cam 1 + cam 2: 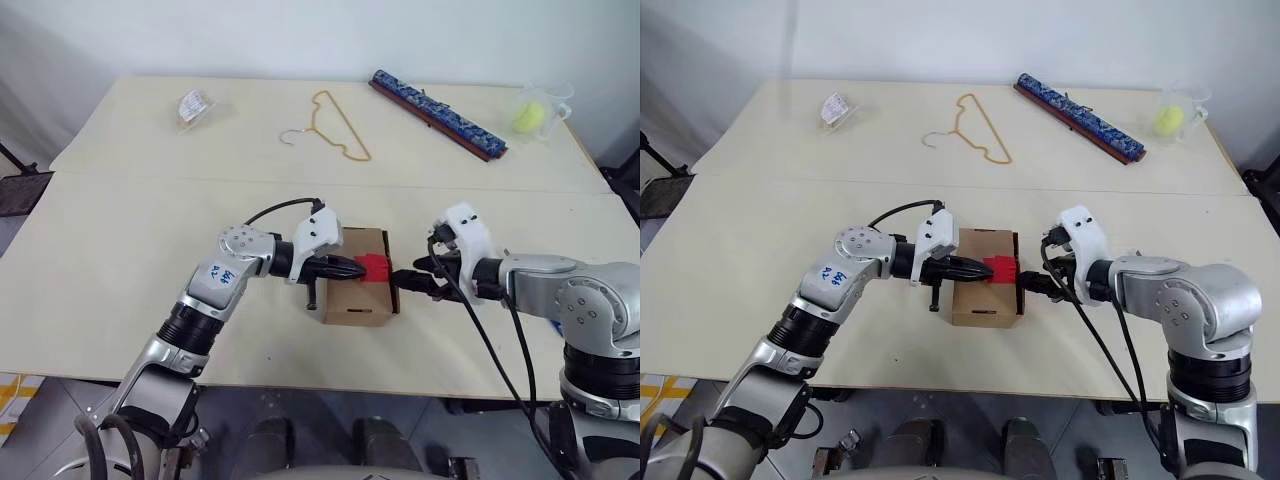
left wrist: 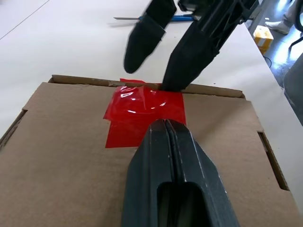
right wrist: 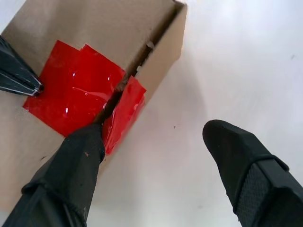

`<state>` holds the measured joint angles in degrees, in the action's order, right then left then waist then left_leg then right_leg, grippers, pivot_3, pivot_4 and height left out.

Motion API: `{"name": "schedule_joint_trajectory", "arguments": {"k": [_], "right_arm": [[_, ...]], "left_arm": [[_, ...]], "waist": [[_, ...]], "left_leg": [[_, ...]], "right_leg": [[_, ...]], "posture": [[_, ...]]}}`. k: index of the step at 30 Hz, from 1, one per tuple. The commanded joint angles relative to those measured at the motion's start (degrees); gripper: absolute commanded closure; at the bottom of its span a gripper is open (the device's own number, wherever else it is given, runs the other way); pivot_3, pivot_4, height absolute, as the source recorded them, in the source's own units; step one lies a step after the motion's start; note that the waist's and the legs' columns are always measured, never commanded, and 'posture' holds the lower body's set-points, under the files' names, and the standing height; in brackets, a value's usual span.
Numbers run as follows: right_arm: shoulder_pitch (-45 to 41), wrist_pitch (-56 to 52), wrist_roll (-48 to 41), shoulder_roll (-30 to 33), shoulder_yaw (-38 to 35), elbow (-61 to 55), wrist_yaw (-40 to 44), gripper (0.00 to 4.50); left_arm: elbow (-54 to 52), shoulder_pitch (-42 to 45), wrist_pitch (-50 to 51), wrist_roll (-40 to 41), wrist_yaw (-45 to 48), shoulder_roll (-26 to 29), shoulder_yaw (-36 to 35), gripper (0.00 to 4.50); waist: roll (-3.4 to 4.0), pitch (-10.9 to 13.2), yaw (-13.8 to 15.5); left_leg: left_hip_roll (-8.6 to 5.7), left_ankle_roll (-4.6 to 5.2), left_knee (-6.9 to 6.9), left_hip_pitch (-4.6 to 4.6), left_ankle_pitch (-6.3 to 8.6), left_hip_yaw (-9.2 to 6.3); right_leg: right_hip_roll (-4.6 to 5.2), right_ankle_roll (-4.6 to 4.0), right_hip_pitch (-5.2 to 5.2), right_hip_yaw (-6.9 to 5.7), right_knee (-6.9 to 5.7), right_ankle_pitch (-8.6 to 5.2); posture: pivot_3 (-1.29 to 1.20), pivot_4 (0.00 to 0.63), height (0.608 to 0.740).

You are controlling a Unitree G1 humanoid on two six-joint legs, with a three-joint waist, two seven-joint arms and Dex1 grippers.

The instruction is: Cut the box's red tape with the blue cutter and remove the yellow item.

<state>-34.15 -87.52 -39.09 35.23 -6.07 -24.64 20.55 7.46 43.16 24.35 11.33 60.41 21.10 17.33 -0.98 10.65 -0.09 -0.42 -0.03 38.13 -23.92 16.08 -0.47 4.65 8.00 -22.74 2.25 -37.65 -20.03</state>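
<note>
Head views: The small brown cardboard box (image 1: 356, 276) sat on the pale worktop (image 1: 120, 250) between the two arms. The red tape patch (image 1: 375, 267) lay on its top face at the edge toward the right arm. The left tool (image 1: 352, 268) was clenched, fingers together, with the tip over the tape. The right tool (image 1: 412, 280) stood at the box's taped side, fingers spread. At the far edge of the worktop lay a long blue patterned bar with a red edge (image 1: 437, 113), a gold wire hanger (image 1: 330, 126), a small clear wrapped packet (image 1: 194, 106) and a clear cup holding a yellow-green ball (image 1: 535, 113).

Left wrist view: The closed left fingers (image 2: 175, 161) rested over the box lid with their tip at the tape's near margin. Across the box, one right-tool finger (image 2: 194, 52) touched the lid edge at the tape; the other (image 2: 144, 38) hung clear above the worktop. Beyond them lay the slim blue cutter (image 2: 182, 18), on the worktop and apart from both tools.

Right wrist view: The tape was folded over the lid edge and down the side wall. One right finger (image 3: 78, 156) pressed against the folded tape at that edge; the other (image 3: 236, 151) stood well apart over bare worktop, grasping nothing. The left tool's tip met the tape's far corner.
</note>
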Motion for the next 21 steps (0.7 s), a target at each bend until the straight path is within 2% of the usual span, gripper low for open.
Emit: {"name": "schedule_joint_trajectory", "arguments": {"k": [1,5,9,21], "right_arm": [[-3.5,-2.0,3.8,2.2,5.0,-1.9,-3.2,0.84],[-5.7,-4.4,4.6,2.2,7.0,-1.2,-3.5,0.84],[-7.1,-5.0,5.1,5.3,10.9,-0.7,-3.2,0.84],[-6.2,-4.7,6.8,6.2,11.6,4.7,-3.5,0.84]], "left_arm": [[-0.3,-1.5,1.0,-1.0,-0.2,-0.3,1.6,4.50],[-0.4,-1.5,1.1,-1.0,-0.5,-0.6,1.7,4.50],[-0.3,-1.6,1.1,-1.1,-0.9,-0.9,1.8,4.50],[-0.2,-2.6,0.9,-2.2,-1.5,-0.2,3.1,4.50]], "waist": [[0.00,0.0,0.0],[0.00,0.0,0.0],[-0.01,0.0,0.0],[-0.06,0.0,0.0]], "left_leg": [[-0.01,0.02,0.00,0.02,-0.01,0.00],[0.00,0.03,-0.03,0.15,-0.03,-0.01],[0.00,0.04,-0.09,0.35,-0.02,-0.01],[-0.01,0.06,-0.20,0.72,0.00,-0.12]], "right_leg": [[0.02,0.00,0.01,0.00,0.00,0.00],[0.04,-0.02,0.12,0.01,0.01,0.00],[0.12,-0.04,0.31,0.01,0.10,0.00],[0.49,-0.05,0.83,-0.17,0.42,-0.01]], "posture": [[0.00,0.150,0.740],[0.00,0.150,0.740],[0.00,0.150,0.740],[0.00,0.150,0.740]]}}
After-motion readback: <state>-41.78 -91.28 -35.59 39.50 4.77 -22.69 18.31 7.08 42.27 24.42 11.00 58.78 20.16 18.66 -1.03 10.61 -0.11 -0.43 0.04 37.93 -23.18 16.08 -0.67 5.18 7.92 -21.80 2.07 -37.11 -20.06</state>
